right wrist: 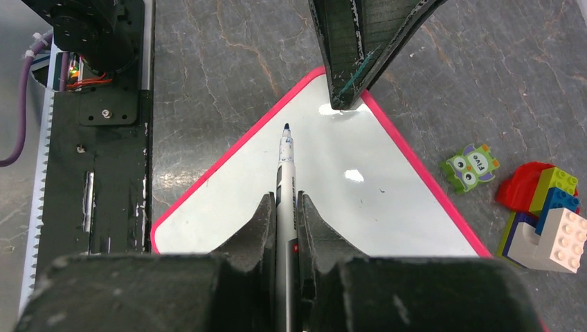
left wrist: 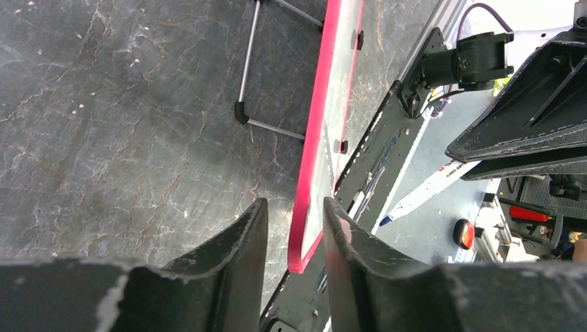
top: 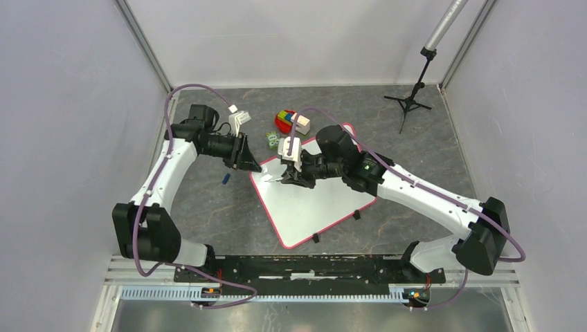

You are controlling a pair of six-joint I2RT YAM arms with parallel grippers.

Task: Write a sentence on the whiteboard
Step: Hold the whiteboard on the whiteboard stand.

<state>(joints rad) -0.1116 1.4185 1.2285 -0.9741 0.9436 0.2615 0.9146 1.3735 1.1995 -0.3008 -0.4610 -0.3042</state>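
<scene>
Grey, marble-veined surface (top: 208, 207) covered the floor of a white-walled cell. The whiteboard (top: 318, 207) stood raised on metal legs near its middle, turned so that 1 corner pointed toward the arm bases. Its face was plain white inside the pink-red rim.

The right hand (right wrist: 285, 207) was pressed tight on a marker (right wrist: 286, 166), 1 finger on each side of the barrel. The dark tip pointed out over the board's white face; whether it touched the board could not be told. The left hand (left wrist: 294, 207) was partly spread, its 2 fingers apart with the board's rim running up between them, and neither finger plainly squeezed it.

In the overhead view both hands met at the board's left corner, the left hand at the rim and the right hand just beside it over the board. The right wrist view showed the marker's tip and the left hand's dark fingers coming down onto that corner just inside the rim. It also showed an owl tile (right wrist: 471, 167) and a stack of toy bricks (right wrist: 547, 214) on the surface just beyond the board's edge. Only the left wrist view showed the board almost edge-on, with black clips (left wrist: 343, 146) on its rim. The overhead view alone took in a black tripod stand (top: 413, 97) at the far right and a small blue object (top: 226, 179) on the surface near the left hand.
</scene>
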